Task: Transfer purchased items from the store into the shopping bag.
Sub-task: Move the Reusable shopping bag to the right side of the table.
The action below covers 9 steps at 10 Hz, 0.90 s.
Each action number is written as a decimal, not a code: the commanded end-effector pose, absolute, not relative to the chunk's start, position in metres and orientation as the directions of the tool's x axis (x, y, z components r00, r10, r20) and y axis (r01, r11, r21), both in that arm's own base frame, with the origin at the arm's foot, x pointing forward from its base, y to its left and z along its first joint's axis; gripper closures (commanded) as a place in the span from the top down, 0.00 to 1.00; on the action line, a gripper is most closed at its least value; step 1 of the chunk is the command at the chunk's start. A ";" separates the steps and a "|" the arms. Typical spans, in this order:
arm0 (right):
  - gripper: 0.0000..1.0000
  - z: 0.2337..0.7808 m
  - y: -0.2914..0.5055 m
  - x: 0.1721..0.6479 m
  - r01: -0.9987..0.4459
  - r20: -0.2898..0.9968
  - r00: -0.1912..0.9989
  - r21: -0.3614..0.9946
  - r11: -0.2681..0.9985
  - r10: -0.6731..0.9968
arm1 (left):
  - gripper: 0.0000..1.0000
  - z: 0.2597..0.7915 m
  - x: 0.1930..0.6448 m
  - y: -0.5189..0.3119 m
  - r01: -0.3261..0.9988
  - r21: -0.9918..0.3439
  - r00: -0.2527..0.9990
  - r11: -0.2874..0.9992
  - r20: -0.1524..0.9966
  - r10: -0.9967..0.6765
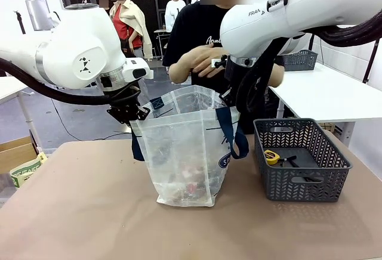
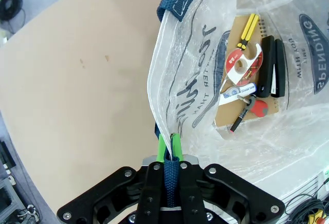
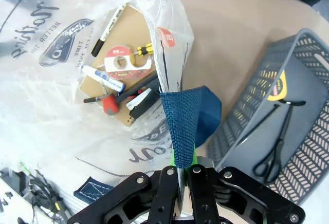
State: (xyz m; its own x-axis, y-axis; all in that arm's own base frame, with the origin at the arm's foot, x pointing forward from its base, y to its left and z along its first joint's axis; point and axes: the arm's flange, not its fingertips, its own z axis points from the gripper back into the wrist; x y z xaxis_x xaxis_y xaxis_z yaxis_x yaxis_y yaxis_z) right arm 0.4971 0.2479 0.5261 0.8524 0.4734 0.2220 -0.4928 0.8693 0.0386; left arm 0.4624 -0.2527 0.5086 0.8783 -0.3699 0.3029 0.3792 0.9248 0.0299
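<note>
front view: left jaws and right jaws each pinch a strap of the shopping bag

brown tabletop, white table behind, grey floor.

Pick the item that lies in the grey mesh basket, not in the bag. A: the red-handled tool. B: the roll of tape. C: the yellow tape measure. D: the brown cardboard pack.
C: the yellow tape measure lies on the floor of the grey mesh basket beside black scissors; the other three lie inside the shopping bag.
</note>
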 end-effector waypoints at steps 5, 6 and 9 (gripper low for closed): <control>0.00 0.527 0.245 0.498 -0.489 0.223 0.854 0.037 0.871 0.470 | 0.00 0.509 0.463 -0.250 0.374 0.030 0.880 0.927 0.304 -0.365; 0.00 0.527 0.245 0.498 -0.489 0.223 0.854 0.037 0.871 0.470 | 0.00 0.509 0.463 -0.250 0.374 0.030 0.880 0.927 0.304 -0.365; 0.00 0.527 0.245 0.498 -0.489 0.223 0.854 0.037 0.871 0.470 | 0.00 0.509 0.463 -0.250 0.374 0.030 0.880 0.927 0.304 -0.365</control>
State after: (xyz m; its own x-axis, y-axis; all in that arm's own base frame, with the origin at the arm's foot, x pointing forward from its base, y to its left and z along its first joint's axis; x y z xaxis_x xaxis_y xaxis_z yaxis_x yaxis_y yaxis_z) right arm 0.4971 0.2479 0.5261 0.8524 0.4734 0.2221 -0.4928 0.8693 0.0386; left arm 0.4624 -0.2527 0.5086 0.8783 -0.3699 0.3029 0.3792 0.9248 0.0299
